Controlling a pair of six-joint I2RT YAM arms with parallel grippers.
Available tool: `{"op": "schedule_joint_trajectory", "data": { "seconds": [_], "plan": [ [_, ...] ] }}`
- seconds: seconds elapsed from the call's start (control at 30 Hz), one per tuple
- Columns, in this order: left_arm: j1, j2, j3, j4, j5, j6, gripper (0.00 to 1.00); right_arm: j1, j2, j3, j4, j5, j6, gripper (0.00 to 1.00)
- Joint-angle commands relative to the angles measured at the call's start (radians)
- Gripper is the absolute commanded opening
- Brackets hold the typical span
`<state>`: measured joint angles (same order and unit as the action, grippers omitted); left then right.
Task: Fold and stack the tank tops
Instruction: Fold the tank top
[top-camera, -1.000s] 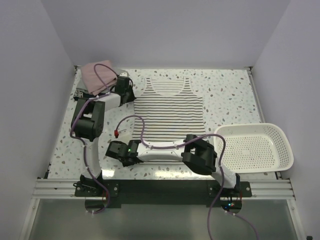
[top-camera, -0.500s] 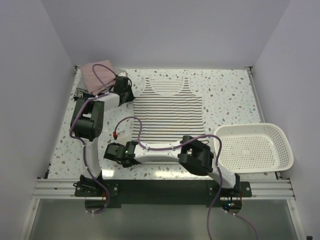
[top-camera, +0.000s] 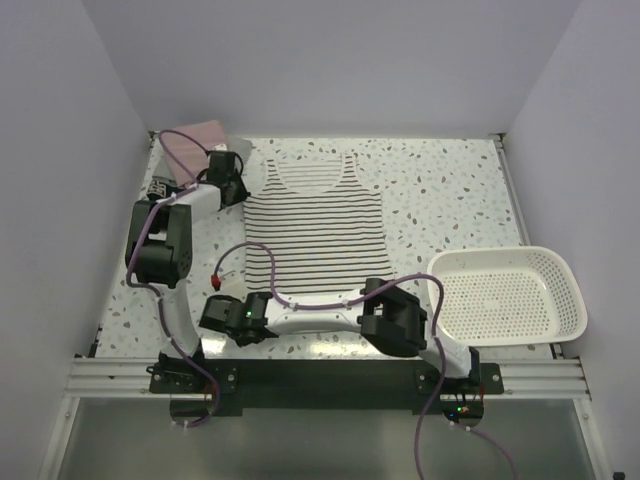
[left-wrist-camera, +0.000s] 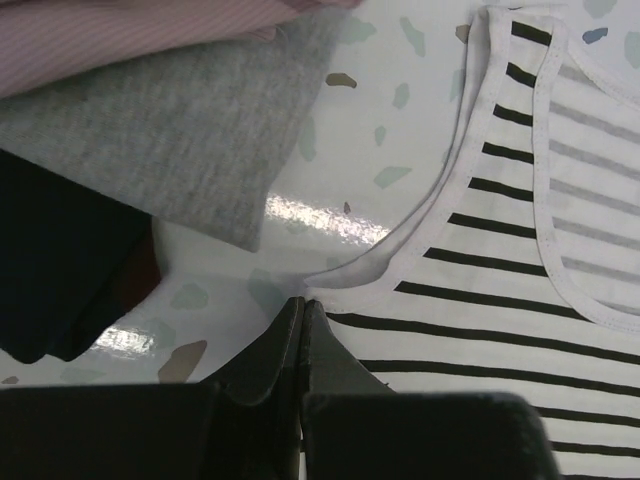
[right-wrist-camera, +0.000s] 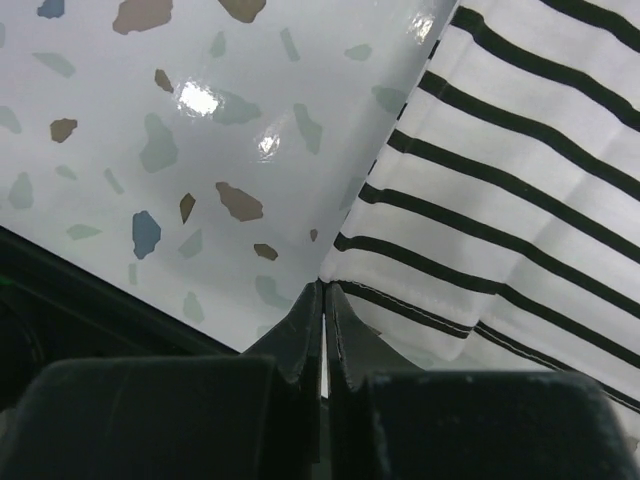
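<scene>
The white tank top with thin black stripes (top-camera: 315, 225) lies spread flat on the speckled table, neckline toward the back. My left gripper (top-camera: 238, 190) is shut on the edge of its left armhole (left-wrist-camera: 340, 275), its fingertips (left-wrist-camera: 303, 305) pressed together on the hem. My right gripper (top-camera: 258, 303) is shut on its near left bottom corner (right-wrist-camera: 345, 265). Folded tank tops are stacked at the back left: pink (top-camera: 195, 135) on top, with grey (left-wrist-camera: 180, 130) and dark navy (left-wrist-camera: 50, 260) showing in the left wrist view.
A white slotted plastic basket (top-camera: 505, 295) stands at the right near edge. The right arm lies across the near edge of the table (top-camera: 450, 190), trailing purple cables. Walls close in the left, back and right sides.
The right gripper has shut on the top's bottom corner. Both grippers have moved left and the striped top has slid left with them, nearer the folded stack.
</scene>
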<state>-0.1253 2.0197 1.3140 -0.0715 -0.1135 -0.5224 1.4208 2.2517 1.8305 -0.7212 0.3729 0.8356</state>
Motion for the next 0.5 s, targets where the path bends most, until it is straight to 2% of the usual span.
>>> {"op": "schedule_joint_trajectory", "data": {
  "seconds": [0.0, 0.2, 0.47],
  "plan": [
    [0.019, -0.072, 0.016, 0.018, -0.026, 0.008, 0.00, 0.009, -0.095, 0.026, 0.020, -0.031, -0.020, 0.00],
    [0.000, -0.073, 0.065, 0.004, 0.020, 0.004, 0.00, -0.011, -0.181, -0.054, 0.054, -0.031, -0.017, 0.00],
    [-0.060, -0.029, 0.165, -0.036, 0.069, -0.011, 0.00, -0.082, -0.374, -0.310, 0.169, -0.084, 0.039, 0.00]
  ]
}}
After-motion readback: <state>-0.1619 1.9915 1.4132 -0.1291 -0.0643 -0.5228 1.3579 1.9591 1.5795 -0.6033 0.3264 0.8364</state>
